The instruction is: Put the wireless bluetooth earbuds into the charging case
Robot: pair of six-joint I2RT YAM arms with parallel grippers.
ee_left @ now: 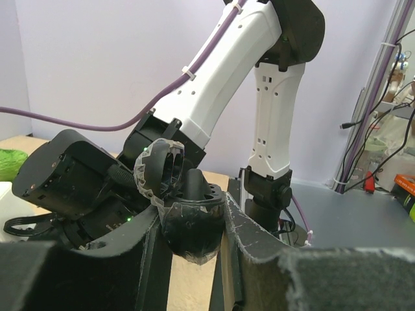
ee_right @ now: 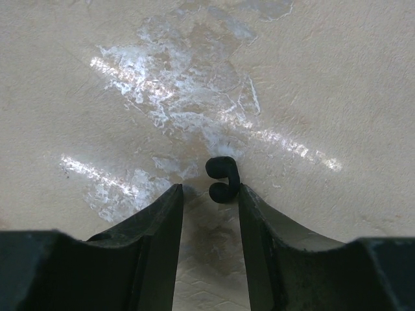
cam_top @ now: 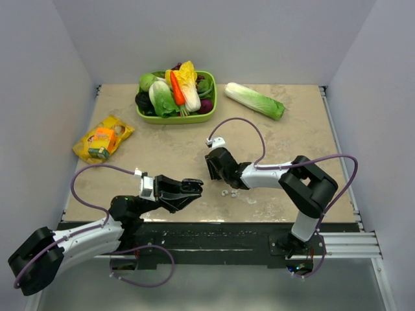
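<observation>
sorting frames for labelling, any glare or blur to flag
Right wrist view: bright glare patches on the table, right fingers dark and soft, the small black hooked piece at their tips sharp. Left wrist view: left fingers blurred, the black oval object between them clearer, the right arm behind crisp. Top external view: even light, soft shadows, the earbuds barely resolved.

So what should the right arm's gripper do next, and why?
Probably close the right gripper on the black earbud between its fingers. Its open jaws frame a small black hooked piece, a clip-style bud, so closing here would likely grab the right thing.
</observation>
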